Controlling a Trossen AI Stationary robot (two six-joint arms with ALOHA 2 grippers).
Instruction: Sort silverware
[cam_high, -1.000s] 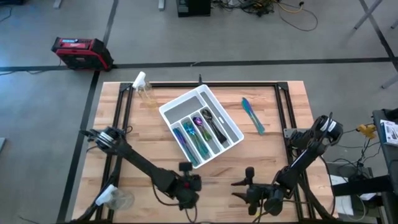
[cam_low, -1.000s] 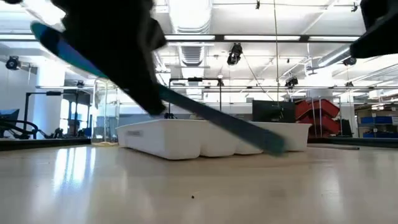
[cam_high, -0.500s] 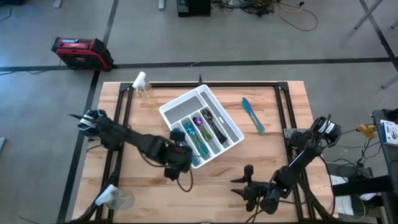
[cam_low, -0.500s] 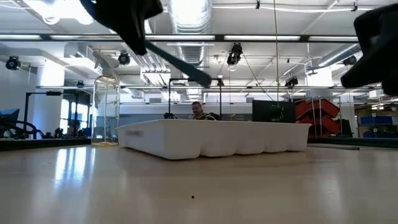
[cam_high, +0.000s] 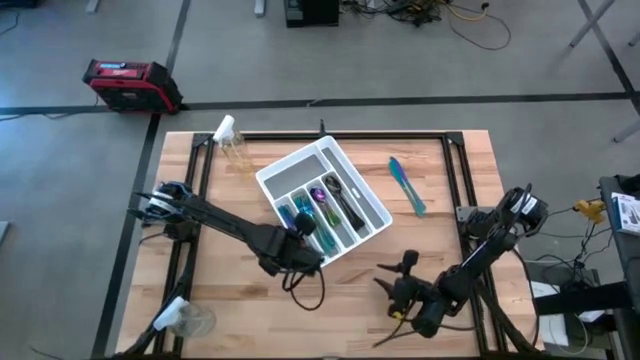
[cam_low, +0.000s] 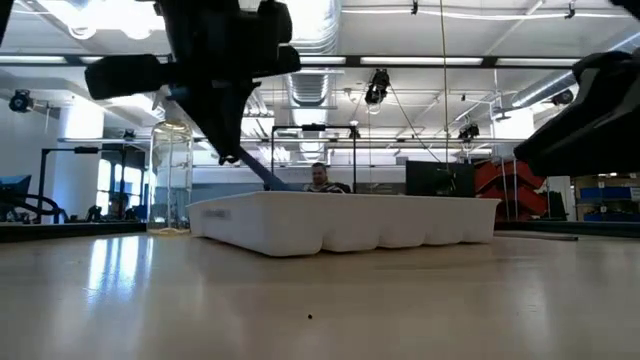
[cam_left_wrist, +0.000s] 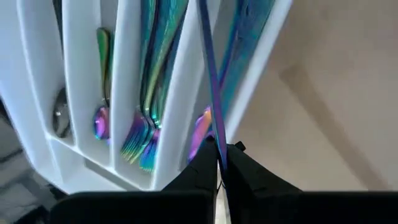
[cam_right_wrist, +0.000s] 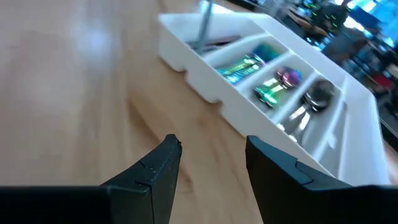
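The white tray (cam_high: 275, 172) sits slantwise at the table's middle, with iridescent silverware (cam_high: 322, 205) lying in its long compartments. My left gripper (cam_high: 300, 233) hovers over the tray's near end, shut on a slim blue-purple knife (cam_left_wrist: 210, 93). That knife slants down into the tray's outermost compartment (cam_left_wrist: 245, 37). A teal knife (cam_high: 407, 186) lies flat on the wood to the tray's right. My right gripper (cam_high: 395, 280) stands open near the table's near edge, right of the tray, with nothing between its fingers (cam_right_wrist: 163, 163). My left gripper pinches the knife (cam_left_wrist: 216, 158) between its two fingers, on its flat sides, and the knife shows edge-on. The fingers slant down from the near side. The knife (cam_low: 262, 172) hangs tilted below them, and its lower end dips behind the tray's wall (cam_low: 300, 215).
A spray bottle (cam_high: 230, 138) stands at the table's far left and another at the near left corner. Bare wood lies between the tray and the near edge. A person (cam_low: 320, 178) shows in the room beyond.
My left gripper has carried the knife from the table's near edge toward the far edge, to the tray's near end. It has then come down, and the knife has tipped steeper, its lower end now inside the tray. The gripper stays shut on it.
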